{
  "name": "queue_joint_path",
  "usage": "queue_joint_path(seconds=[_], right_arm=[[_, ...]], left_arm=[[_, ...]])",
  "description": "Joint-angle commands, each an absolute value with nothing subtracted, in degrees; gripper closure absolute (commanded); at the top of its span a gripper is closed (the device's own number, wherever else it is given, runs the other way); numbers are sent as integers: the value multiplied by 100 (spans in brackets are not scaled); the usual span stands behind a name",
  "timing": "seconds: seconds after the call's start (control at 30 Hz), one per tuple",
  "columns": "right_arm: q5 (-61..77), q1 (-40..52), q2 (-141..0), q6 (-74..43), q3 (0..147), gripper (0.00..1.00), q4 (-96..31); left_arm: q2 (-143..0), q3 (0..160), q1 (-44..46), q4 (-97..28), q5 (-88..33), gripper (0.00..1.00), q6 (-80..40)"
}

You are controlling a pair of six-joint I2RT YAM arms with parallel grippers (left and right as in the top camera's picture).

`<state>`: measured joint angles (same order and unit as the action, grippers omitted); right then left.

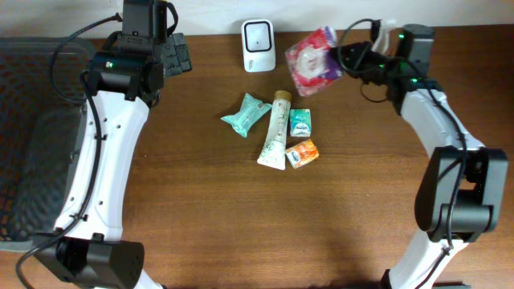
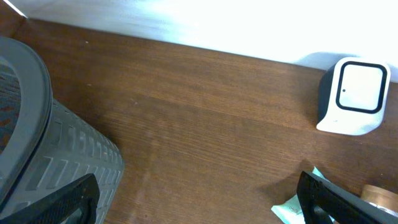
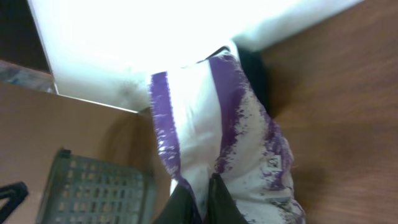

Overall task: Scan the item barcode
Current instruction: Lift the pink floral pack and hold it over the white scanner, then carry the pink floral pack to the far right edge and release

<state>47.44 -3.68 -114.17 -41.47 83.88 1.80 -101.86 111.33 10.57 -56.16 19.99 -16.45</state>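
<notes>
At the upper right of the overhead frame, the right gripper (image 1: 347,60) was clamped shut on one edge of a pink, purple and white packet (image 1: 313,60). The packet hung tilted, just to the right of the white scanner (image 1: 259,46) at the top centre and not touching it. In the right wrist view the packet's crinkled purple-and-white film filled the middle, pinched between the dark fingers (image 3: 186,205) at the bottom edge.

At the upper left, the left gripper (image 1: 178,54) had its jaws spread wide and held nothing, near the grey basket (image 1: 32,120) along the left edge.

In the middle of the brown table (image 1: 201,209) lay a teal pouch (image 1: 246,113), a pale tube (image 1: 275,130), a small teal box (image 1: 300,122) and an orange box (image 1: 302,152), grouped close together below the scanner.
</notes>
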Motion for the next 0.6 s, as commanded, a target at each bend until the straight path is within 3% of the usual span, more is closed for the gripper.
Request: queue_joint_path(seconds=[0.0, 0.13, 0.17, 0.23, 0.37, 0.5, 0.57], right_arm=[[4143, -8, -11395, -4967, 8444, 96, 497], [3634, 36, -11395, -4609, 8444, 96, -78], [3632, -89, -11395, -4368, 8444, 91, -298], [3632, -421, -11395, -3922, 8451, 59, -550], [2834, -1026, -11395, -3148, 8840, 27, -1413], [2329, -829, -11469, -2102, 8930, 0, -1125], [1994, -587, -11764, -1688, 8927, 1, -530]], left_arm=[[-10186, 11157, 1033, -5607, 2038, 1, -1577], [-10186, 11157, 1037, -5607, 2038, 1, -1577], [-10186, 11157, 1035, -5610, 2038, 1, -1575], [-10186, 11157, 1033, -5610, 2038, 1, -1577], [-10186, 11157, 1037, -5607, 2038, 1, -1575], [-10186, 11157, 1033, -5607, 2038, 1, -1577], [-10186, 11157, 1033, -5610, 2038, 1, -1577]])
